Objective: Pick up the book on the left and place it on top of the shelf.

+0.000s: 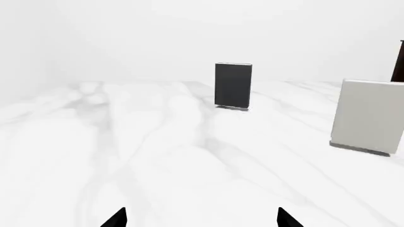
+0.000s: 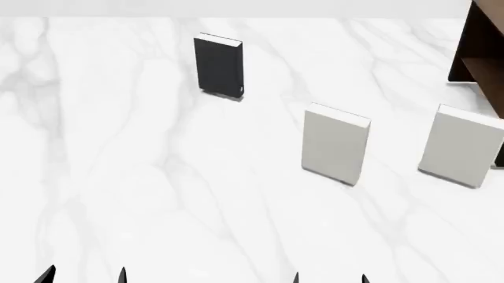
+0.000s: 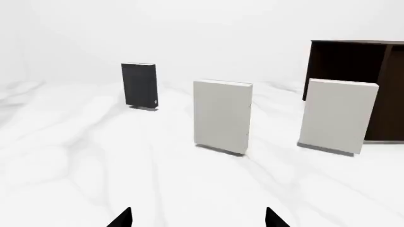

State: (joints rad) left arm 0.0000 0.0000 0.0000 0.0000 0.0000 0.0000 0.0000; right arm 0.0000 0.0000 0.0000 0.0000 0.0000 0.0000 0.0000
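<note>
The small black book (image 2: 218,65) stands upright on the white marble table at the far left; it also shows in the left wrist view (image 1: 233,85) and the right wrist view (image 3: 139,85). The dark brown shelf (image 2: 480,53) is at the far right edge, also in the right wrist view (image 3: 356,66). My left gripper (image 2: 85,276) is open and empty at the near edge, far from the book; its tips show in its wrist view (image 1: 202,220). My right gripper (image 2: 329,278) is open and empty too (image 3: 197,218).
Two larger light-grey books stand upright: one mid-table (image 2: 336,143), one at the right (image 2: 461,145) in front of the shelf. The first also shows in the left wrist view (image 1: 369,116). The marble table (image 2: 157,177) spreads between the grippers and the books.
</note>
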